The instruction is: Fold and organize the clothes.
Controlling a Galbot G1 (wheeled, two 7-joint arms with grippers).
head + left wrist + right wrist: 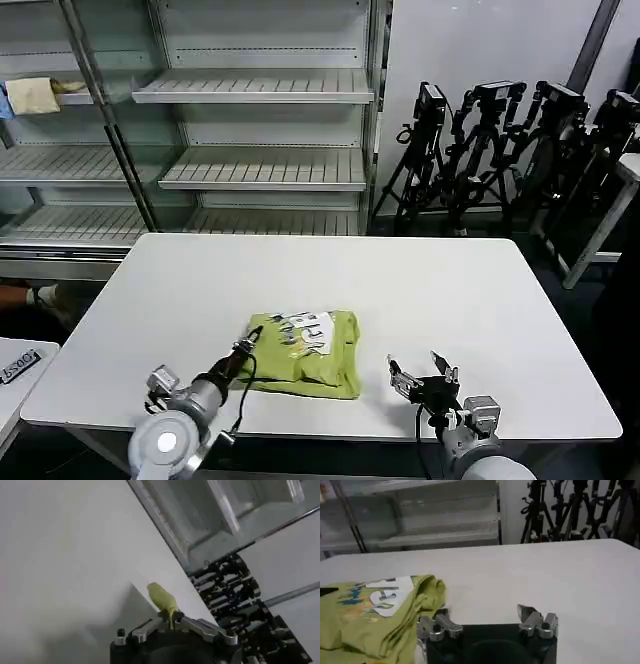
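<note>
White rectangular table point(480, 300) filling the foreground. Pale grey metal shelving unit point(265, 95) at 12 o'clock behind it, slatted shelves bare. Folded pale yellow cloth point(32, 95) on a shelf at 10 o'clock. Cluster of black camera tripods point(500, 150) at 2 o'clock against a plain light grey wall point(480, 50). Corner of a second white table point(15, 375) at 8 o'clock. Even indoor light.

Shirt point(365, 615) cut off by frame edge.
</note>
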